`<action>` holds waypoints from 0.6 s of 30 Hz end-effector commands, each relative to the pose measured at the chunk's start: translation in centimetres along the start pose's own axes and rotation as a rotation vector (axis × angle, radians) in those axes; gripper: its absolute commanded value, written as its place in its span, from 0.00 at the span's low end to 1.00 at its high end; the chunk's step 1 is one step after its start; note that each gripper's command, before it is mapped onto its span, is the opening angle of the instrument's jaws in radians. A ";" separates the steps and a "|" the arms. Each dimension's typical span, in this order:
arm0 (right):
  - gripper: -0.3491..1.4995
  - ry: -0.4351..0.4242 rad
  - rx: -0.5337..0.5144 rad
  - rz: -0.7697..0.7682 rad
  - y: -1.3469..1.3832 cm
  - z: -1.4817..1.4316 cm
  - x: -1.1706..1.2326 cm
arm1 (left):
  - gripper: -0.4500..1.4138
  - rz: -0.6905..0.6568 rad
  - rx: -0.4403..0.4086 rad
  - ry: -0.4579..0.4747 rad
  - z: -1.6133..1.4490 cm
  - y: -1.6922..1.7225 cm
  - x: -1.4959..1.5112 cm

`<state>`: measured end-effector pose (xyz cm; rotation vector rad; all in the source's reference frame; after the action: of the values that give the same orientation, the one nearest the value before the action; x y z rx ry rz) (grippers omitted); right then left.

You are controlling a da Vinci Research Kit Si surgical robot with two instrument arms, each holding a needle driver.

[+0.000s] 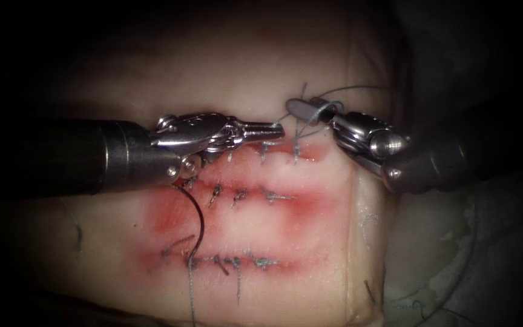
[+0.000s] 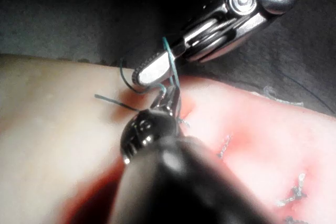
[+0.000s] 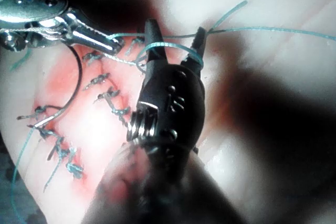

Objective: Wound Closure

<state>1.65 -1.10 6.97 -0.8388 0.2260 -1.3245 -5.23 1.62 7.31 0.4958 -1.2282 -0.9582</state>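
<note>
Nearest the viewer in the endoscope view, the tissue (image 1: 310,284) carries three stitched, red-stained lines running left to right; the closest line (image 1: 237,263) holds several dark knots, and thread tails hang from it toward the front edge. The curved needle (image 1: 199,224) lies free on the tissue at the left, between the closest line and the middle line (image 1: 249,195), arching from beside the left tool's wrist down to the closest line; no jaws hold it, and whether its tip enters the tissue cannot be told. Farther back, along the last stitched line (image 1: 279,151), the left tool (image 1: 276,128) reaches in with its jaws clenched on the thread (image 1: 319,115) at their tip. Just beside it, the right tool (image 1: 311,109) has its jaws released and spread, with the thread looped across them; the strand runs on to the right, away over the far tissue.
</note>
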 end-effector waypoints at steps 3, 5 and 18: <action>0.60 -0.054 -0.056 0.008 0.07 0.06 0.03 | 0.00 0.025 -0.047 0.027 0.10 0.13 0.01; 0.64 -0.068 -0.070 0.011 0.07 0.05 0.02 | 0.00 0.040 -0.079 0.042 0.10 0.17 0.04; 0.61 -0.041 -0.020 0.004 -0.01 0.06 0.01 | 0.00 -0.004 -0.145 0.078 0.07 0.18 0.09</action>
<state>1.61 -1.07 6.99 -0.8571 0.2038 -1.3068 -5.18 1.60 7.47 0.4216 -1.0737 -1.0219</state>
